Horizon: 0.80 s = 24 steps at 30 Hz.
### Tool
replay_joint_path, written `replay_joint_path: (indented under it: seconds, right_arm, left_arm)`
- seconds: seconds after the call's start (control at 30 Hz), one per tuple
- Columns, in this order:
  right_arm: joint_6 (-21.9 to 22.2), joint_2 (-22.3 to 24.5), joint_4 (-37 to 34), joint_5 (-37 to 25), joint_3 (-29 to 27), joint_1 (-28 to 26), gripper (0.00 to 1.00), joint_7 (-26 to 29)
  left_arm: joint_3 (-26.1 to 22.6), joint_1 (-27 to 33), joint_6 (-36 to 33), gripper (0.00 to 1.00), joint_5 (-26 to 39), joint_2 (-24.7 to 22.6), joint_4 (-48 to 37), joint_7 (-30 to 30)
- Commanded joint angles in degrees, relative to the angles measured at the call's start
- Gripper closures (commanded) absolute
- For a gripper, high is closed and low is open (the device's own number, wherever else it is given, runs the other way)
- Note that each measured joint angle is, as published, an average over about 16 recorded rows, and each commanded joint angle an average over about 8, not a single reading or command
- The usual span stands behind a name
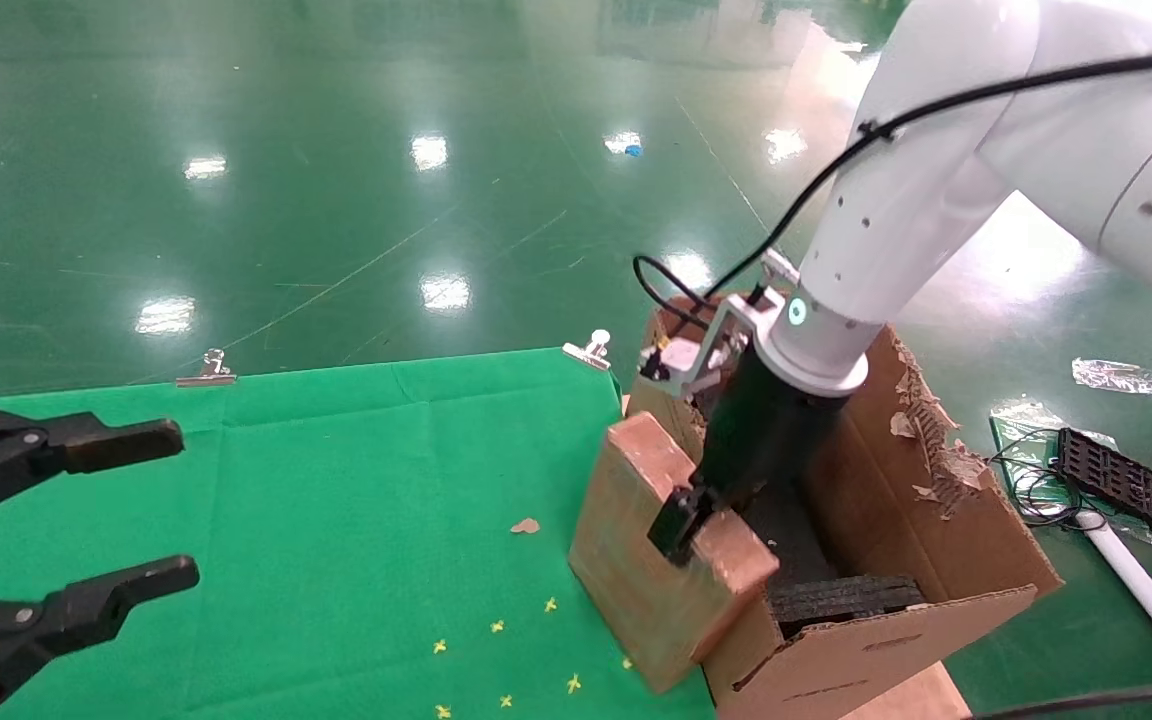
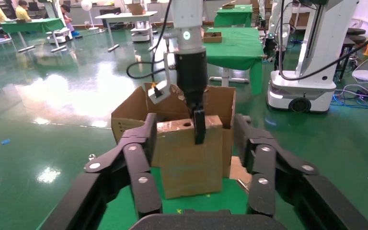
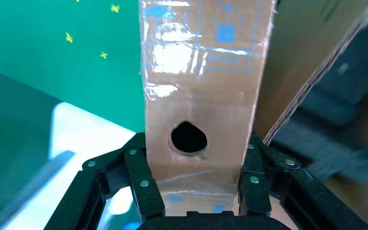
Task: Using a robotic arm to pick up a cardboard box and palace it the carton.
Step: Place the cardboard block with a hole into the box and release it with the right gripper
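cardboard box (image 1: 651,560), a small narrow oblong brown one wrapped in glossy tape, stands upright at the edge of the green cloth-covered table (image 1: 336,500), hard against the near-left wall of the large brown corrugated carton (image 1: 936,520) with upright flaps and one torn ragged edge. the right gripper (image 1: 688,520), black and jointed on the white tubular robotic arm (image 1: 896,220) with a green-lit ring, is clamped on the box's top end; in the right wrist view its fingers (image 3: 141,179) press both broad sides just beside the round hole (image 3: 189,137). black foam blocks (image 1: 841,598) lie inside the carton. the left gripper (image 1: 66,520) hovers over the cloth at the table's left, well apart from the box, fingers spread wide. yellow cross marks (image 1: 496,650) dot the cloth near the box.
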<state>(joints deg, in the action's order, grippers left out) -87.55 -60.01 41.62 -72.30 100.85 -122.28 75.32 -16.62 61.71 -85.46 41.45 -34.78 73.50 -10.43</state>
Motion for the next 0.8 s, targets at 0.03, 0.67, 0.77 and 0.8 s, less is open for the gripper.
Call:
replay_joint_path:
  seconds: [0.03, 0.67, 0.77, 0.8]
  right_arm:
    - [0.24, -0.27, 0.79, -0.46, -0.04, -0.96, 1.0, -1.46]
    - [5.81, 11.5, -7.67, -4.66, -4.83, -17.33, 1.0, -16.21]
    - [5.32, 12.1, -10.73, -6.17, -3.72, -16.74, 1.0, -15.46]
    - [5.08, 12.2, -11.88, -6.61, -3.31, -16.34, 1.0, -15.06]
  left_arm:
    - [-0.01, 0.0, 0.0, 1.0, 0.0, 0.0, 0.0, 0.0]
    - [-0.08, 0.02, 0.03, 1.0, -0.05, 0.03, 0.0, 0.04]
    - [-0.09, 0.02, 0.04, 1.0, -0.06, 0.04, 0.0, 0.04]
    - [-0.09, 0.02, 0.04, 1.0, -0.06, 0.04, 0.0, 0.04]
